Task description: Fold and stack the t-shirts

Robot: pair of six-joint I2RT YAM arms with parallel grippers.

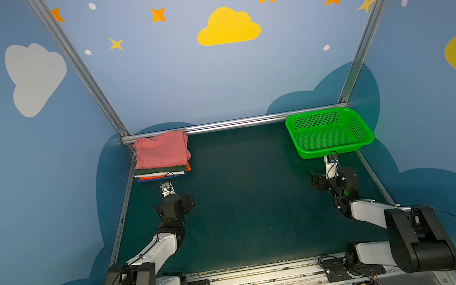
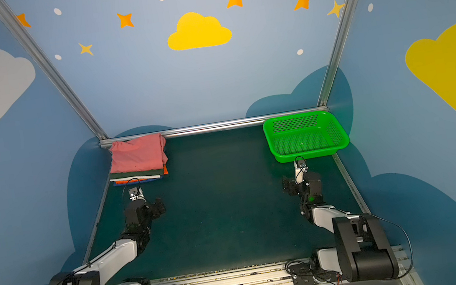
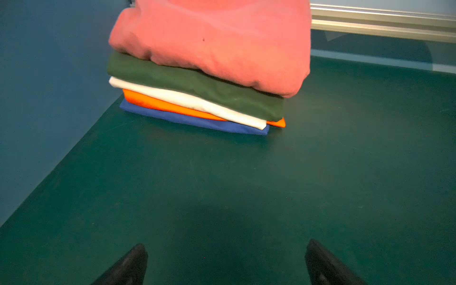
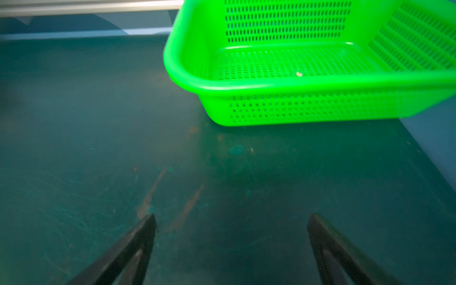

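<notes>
- Top views showed the whole dark table (image 1: 249, 223), its middle bare; wrist views only corners.
- Green basket (image 1: 333, 149) sat against the back rail (image 1: 233, 123).
- Folded t-shirts (image 1: 161, 157) stacked well left of the basket: salmon-pink over dark green, white, orange, blue; layers plainest from the left wrist.
- Left gripper (image 3: 226, 245) and right gripper (image 4: 232, 216), nearer the basket, stood wide open, empty.

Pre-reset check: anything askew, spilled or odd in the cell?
Minor only. The salmon-pink t-shirt on top is puffy and overhangs the dark green t-shirt under it; the orange t-shirt pokes a corner out at one side. A pale speck lies in the green basket, and brownish scuffs mark the mat.
</notes>
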